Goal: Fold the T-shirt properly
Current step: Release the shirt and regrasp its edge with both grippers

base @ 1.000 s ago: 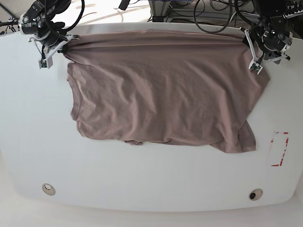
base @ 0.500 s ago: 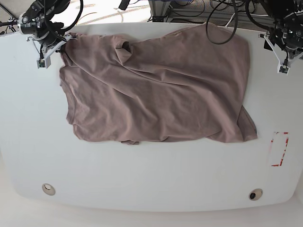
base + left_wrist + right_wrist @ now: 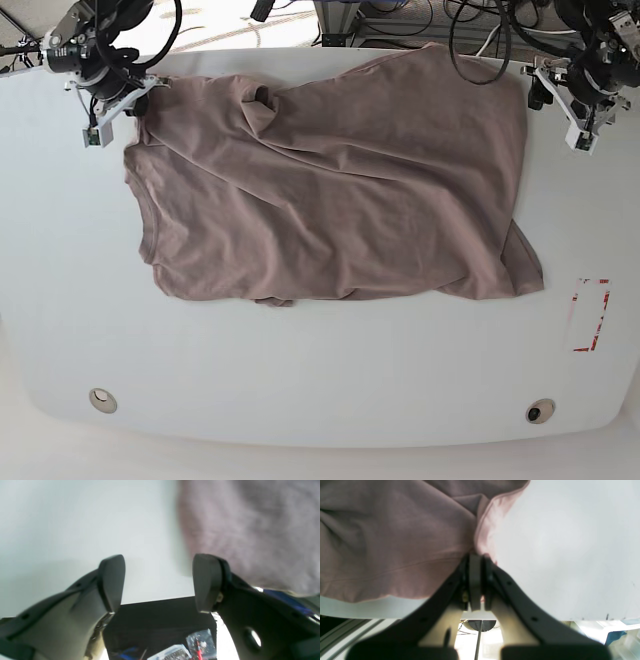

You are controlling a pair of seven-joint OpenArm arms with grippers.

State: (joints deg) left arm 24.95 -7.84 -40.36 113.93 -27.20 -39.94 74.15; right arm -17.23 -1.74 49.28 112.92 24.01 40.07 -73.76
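The mauve-pink T-shirt (image 3: pixel 330 190) lies wrinkled on the white table (image 3: pixel 300 370), its far edge slumped and bunched toward the far left. My right gripper (image 3: pixel 138 97) is at the far left corner of the cloth. In the right wrist view that gripper (image 3: pixel 476 561) is shut on a folded edge of the T-shirt (image 3: pixel 395 530). My left gripper (image 3: pixel 562 105) hovers open just off the shirt's far right corner. In the left wrist view its fingers (image 3: pixel 111 580) stand wide apart with nothing between them, and the T-shirt (image 3: pixel 250 530) lies beside them.
A red-marked label (image 3: pixel 590 315) sits near the table's right edge. Two round holes (image 3: pixel 102 400) (image 3: pixel 540 411) are set near the front edge. Cables and frame parts (image 3: pixel 400 20) crowd the space behind the table's far edge.
My left gripper has let go of the shirt's far right corner and drawn off to the right. The stretched far edge has gone slack and slumped. The right gripper keeps its hold.
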